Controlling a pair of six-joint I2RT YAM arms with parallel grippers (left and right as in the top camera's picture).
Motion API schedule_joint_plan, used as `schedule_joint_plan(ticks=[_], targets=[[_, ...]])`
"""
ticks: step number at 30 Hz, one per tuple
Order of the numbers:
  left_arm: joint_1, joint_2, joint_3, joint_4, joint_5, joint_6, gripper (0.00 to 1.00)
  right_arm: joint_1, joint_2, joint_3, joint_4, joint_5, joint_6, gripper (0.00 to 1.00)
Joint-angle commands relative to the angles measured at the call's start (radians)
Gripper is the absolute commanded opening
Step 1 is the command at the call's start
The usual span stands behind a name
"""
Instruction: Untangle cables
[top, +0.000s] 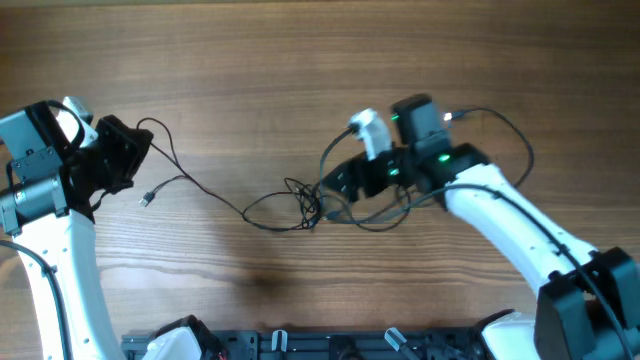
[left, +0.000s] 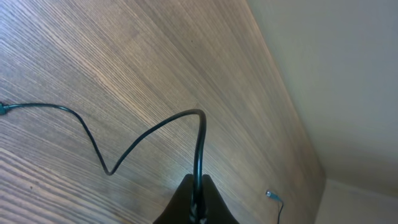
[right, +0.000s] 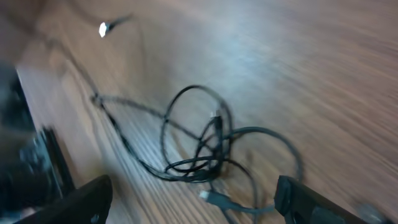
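Note:
Thin black cables lie on the wooden table, knotted in a tangle (top: 302, 207) near the middle. My left gripper (top: 132, 155) is shut on one black cable (left: 199, 143), which arcs away from the jaws (left: 199, 193) and runs across the table toward the tangle. A loose plug (top: 146, 200) lies just below it. My right gripper (top: 335, 185) is open and low over the tangle (right: 205, 146); a plug end (right: 211, 198) lies between its fingers (right: 199, 208). Another cable (top: 525, 150) loops around the right arm.
A small connector (left: 268, 194) lies near the table's edge in the left wrist view. Another connector (right: 102, 28) lies at the upper left of the right wrist view. A black rail (top: 330, 345) runs along the table's front edge.

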Motion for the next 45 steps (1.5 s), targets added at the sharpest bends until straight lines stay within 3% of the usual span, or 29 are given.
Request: schedule_joint_plan(ticks=[1, 4, 7, 11, 13, 14, 15, 16, 17, 23, 27, 28, 30, 33, 34, 38, 39, 41, 45], targets=[[0.006, -0.016, 0.005, -0.008, 0.016, 0.023, 0.04, 0.115, 0.018, 0.004, 0.022, 0.149, -0.139, 0.83], [0.006, -0.016, 0.005, -0.008, 0.016, 0.023, 0.04, 0.227, 0.068, 0.004, 0.045, 0.192, -0.187, 0.74], [0.006, -0.016, 0.005, -0.008, 0.016, 0.023, 0.04, 0.293, 0.159, 0.005, 0.058, 0.28, -0.157, 0.72], [0.006, -0.016, 0.005, -0.009, 0.016, 0.023, 0.04, 0.311, 0.194, 0.027, 0.036, 0.328, -0.156, 0.55], [0.006, -0.016, 0.005, -0.016, 0.016, 0.023, 0.04, 0.311, 0.194, 0.027, 0.039, 0.328, -0.156, 0.4], [0.006, -0.016, 0.005, -0.023, 0.016, 0.023, 0.04, 0.311, 0.194, 0.027, 0.043, 0.328, -0.156, 0.38], [0.006, -0.016, 0.004, -0.03, 0.016, 0.023, 0.04, 0.311, 0.194, 0.027, 0.048, 0.329, -0.147, 0.39], [0.006, -0.016, 0.001, -0.031, 0.016, 0.023, 0.04, 0.311, 0.194, 0.027, 0.05, 0.34, -0.134, 0.49], [0.006, -0.016, 0.0, -0.031, 0.016, 0.023, 0.04, 0.311, 0.194, 0.028, 0.05, 0.355, -0.114, 0.52], [0.006, -0.016, -0.001, -0.043, 0.016, 0.023, 0.04, 0.311, 0.169, 0.101, -0.006, 0.339, 0.044, 0.56], [0.006, -0.016, -0.001, -0.043, 0.016, 0.023, 0.04, 0.313, 0.192, 0.105, 0.036, 0.268, 0.053, 0.55], [0.006, -0.016, -0.001, -0.043, 0.016, 0.023, 0.04, 0.313, 0.22, 0.105, 0.035, 0.267, 0.057, 0.5], [0.006, -0.016, -0.001, -0.05, 0.016, 0.023, 0.04, 0.311, 0.267, 0.112, 0.034, 0.268, 0.089, 0.25], [0.006, -0.016, -0.001, -0.061, 0.016, 0.024, 0.04, 0.298, 0.262, 0.139, 0.025, 0.268, 0.11, 0.14], [0.006, -0.016, -0.001, -0.063, 0.016, 0.023, 0.04, 0.293, 0.254, 0.159, 0.011, 0.286, 0.1, 0.04], [0.006, -0.016, -0.001, -0.089, 0.015, 0.088, 0.04, 0.211, 0.166, 0.303, -0.145, 0.409, 0.102, 0.04], [0.007, -0.016, -0.001, -0.092, 0.007, 0.154, 0.04, 0.148, 0.122, 0.379, -0.206, 0.475, 0.111, 0.04], [0.007, -0.016, -0.001, -0.098, -0.061, 0.158, 0.04, 0.005, 0.049, 0.475, -0.287, 0.588, 0.162, 0.04], [0.018, -0.016, -0.001, -0.098, -0.167, 0.157, 0.04, -0.351, -0.035, 0.515, -0.361, 0.592, 0.184, 0.04]])
